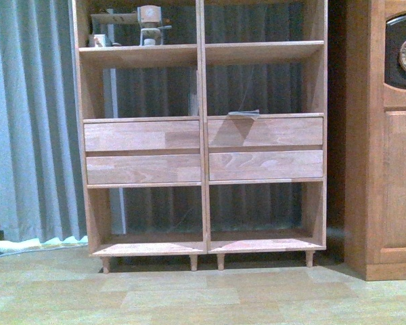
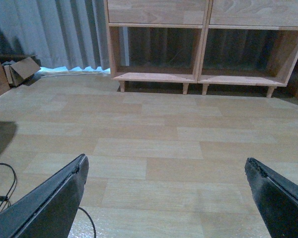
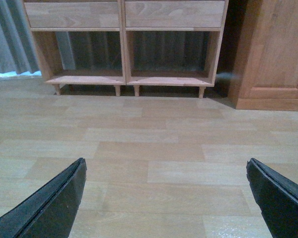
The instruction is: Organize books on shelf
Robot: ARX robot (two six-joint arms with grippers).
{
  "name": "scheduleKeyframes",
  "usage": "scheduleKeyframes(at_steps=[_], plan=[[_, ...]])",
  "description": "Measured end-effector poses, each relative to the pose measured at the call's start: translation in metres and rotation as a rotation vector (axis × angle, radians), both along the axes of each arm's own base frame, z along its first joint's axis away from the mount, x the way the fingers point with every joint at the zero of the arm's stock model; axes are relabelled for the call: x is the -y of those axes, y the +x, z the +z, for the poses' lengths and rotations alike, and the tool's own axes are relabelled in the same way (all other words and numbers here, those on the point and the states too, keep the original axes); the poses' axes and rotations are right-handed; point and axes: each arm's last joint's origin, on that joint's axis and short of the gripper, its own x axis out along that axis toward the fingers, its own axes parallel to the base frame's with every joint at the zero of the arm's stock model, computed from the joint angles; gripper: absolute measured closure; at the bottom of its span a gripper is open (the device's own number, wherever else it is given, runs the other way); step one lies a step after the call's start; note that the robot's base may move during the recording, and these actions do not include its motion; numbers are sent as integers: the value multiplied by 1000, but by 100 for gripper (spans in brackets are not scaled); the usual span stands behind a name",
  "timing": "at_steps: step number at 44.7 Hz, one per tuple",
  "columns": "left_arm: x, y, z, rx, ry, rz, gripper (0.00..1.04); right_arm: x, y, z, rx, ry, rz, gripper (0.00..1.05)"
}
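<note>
While the left tool (image 2: 165, 161) and right tool (image 3: 165, 162) gape wide above plank flooring (image 1: 189, 298), the shelf (image 1: 143, 135) fronts grey curtains (image 1: 34, 122)

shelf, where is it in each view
front view: shelf fills the centre, cut off at the top.
left wrist view: shelf along the top, right of centre, lower part only.
right wrist view: shelf top, left of centre, lower part only.
shared landmark: its short legs.

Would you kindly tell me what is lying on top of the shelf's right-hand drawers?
In the front view, thin, flat, grey-edged books appear to lie there, seen edge-on. Their covers and number cannot be made out, and the wrist views do not show them.
</note>
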Motion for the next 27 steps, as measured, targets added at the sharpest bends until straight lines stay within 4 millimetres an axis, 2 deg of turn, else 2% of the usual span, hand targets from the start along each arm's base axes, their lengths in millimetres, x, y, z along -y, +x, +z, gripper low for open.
scheduleKeyframes(at_steps=[27], plan=[[0, 0, 0, 0, 0, 0, 7, 0, 0, 0, 0, 0, 0, 7]])
